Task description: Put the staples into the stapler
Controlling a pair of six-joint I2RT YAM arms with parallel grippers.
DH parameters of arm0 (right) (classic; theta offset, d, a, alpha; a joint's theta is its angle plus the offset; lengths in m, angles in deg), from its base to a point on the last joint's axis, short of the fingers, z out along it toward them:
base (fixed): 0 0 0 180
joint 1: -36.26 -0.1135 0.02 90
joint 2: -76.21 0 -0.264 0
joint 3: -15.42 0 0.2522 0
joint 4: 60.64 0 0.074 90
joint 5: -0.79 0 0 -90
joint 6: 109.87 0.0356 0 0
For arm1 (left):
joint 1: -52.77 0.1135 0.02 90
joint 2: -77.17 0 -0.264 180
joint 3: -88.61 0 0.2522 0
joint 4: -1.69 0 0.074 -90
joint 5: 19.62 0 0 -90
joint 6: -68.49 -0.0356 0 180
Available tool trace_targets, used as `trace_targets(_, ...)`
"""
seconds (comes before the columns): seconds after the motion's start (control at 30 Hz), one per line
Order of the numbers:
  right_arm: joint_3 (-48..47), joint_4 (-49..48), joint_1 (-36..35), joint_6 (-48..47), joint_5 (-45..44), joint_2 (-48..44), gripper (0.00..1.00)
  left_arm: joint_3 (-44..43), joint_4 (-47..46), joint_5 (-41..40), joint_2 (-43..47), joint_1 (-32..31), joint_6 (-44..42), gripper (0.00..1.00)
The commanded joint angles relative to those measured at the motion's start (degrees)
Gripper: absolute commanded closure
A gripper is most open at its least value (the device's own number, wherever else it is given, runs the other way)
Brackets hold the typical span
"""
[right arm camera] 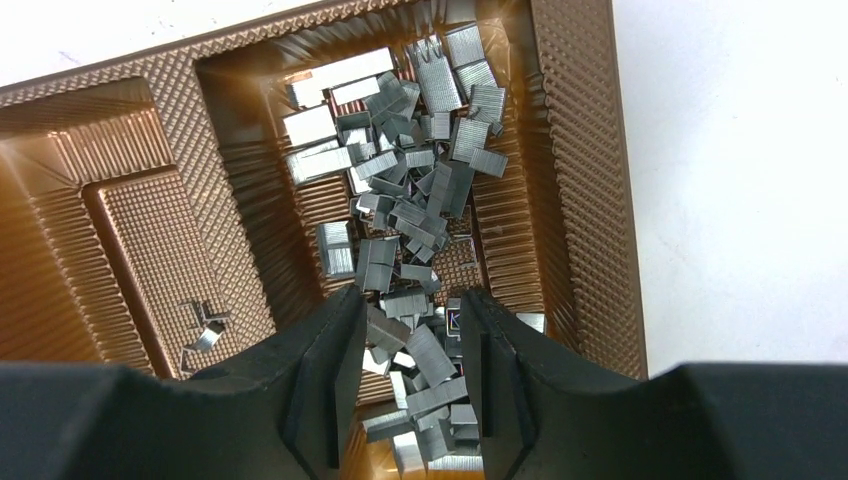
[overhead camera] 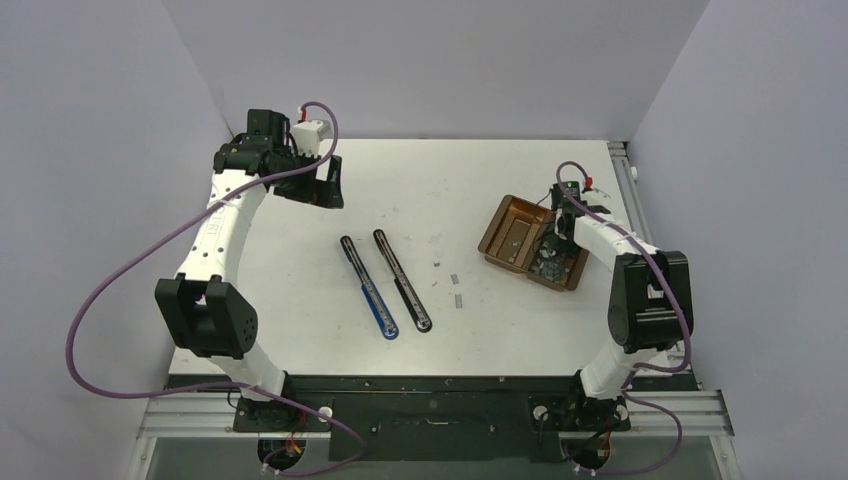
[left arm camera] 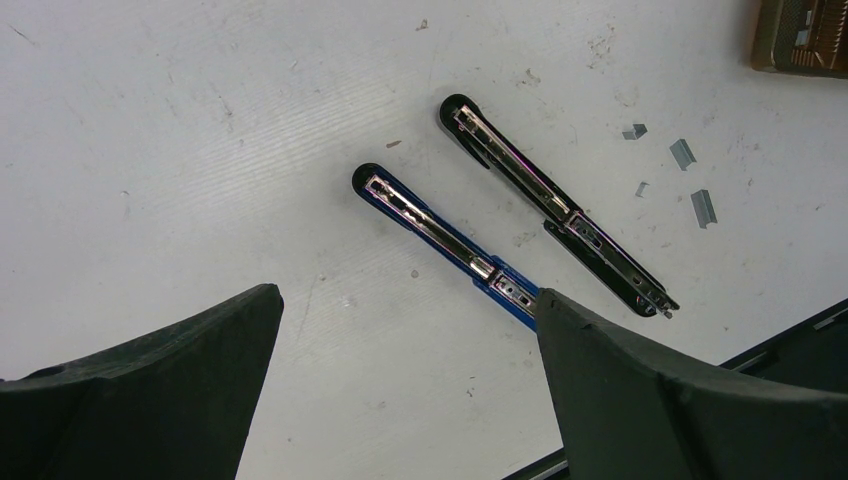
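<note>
Two staplers lie unfolded flat side by side mid-table, a blue one (overhead camera: 368,290) (left arm camera: 440,235) and a black one (overhead camera: 400,280) (left arm camera: 550,195). The staples (right arm camera: 420,200) are heaped in the right compartment of a brown tray (right arm camera: 580,150). My right gripper (right arm camera: 413,300) (overhead camera: 553,240) reaches down into that heap. Its jaws are partly apart, with loose strips lying between them, and none looks clamped. My left gripper (left arm camera: 405,295) (overhead camera: 325,185) hangs wide open and empty, high over the table's left side and not far from the staplers.
A few loose staple pieces (overhead camera: 455,285) (left arm camera: 690,180) lie on the white table right of the black stapler. The tray's left compartment (right arm camera: 150,240) holds only a couple of bent bits. Walls close in on three sides.
</note>
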Motion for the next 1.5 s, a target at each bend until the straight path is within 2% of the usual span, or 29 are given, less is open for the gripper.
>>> trace_targets(0.0,0.05,-2.68,0.49,1.85,-3.34,0.65,0.61,-2.18,-0.71,0.05,-0.29,0.38,-0.29,0.04)
trace_targets(0.33,-1.94,-3.79,1.51,1.14,-6.05,4.92,0.6,-1.95,-0.54,-0.64,-0.13,0.38,-0.81,0.04)
trace_targets(0.83,-3.63,-5.36,3.46,-0.45,-4.59,7.45,0.62,-2.05,-0.28,-0.68,-0.12,0.64,-1.0,0.04)
trace_targets(1.07,-4.38,-5.64,3.61,-0.86,-4.07,8.37,0.71,-2.24,-0.11,-0.56,-0.21,0.73,-1.24,0.04)
trace_targets(1.3,-2.97,-6.45,3.87,-0.87,-3.9,8.83,0.73,-2.33,0.12,-0.61,0.08,0.82,-1.48,0.04)
trace_targets(1.47,-2.11,-6.62,3.95,-0.96,-3.76,8.16,0.83,-2.32,0.16,-0.61,0.21,0.91,-1.53,0.04)
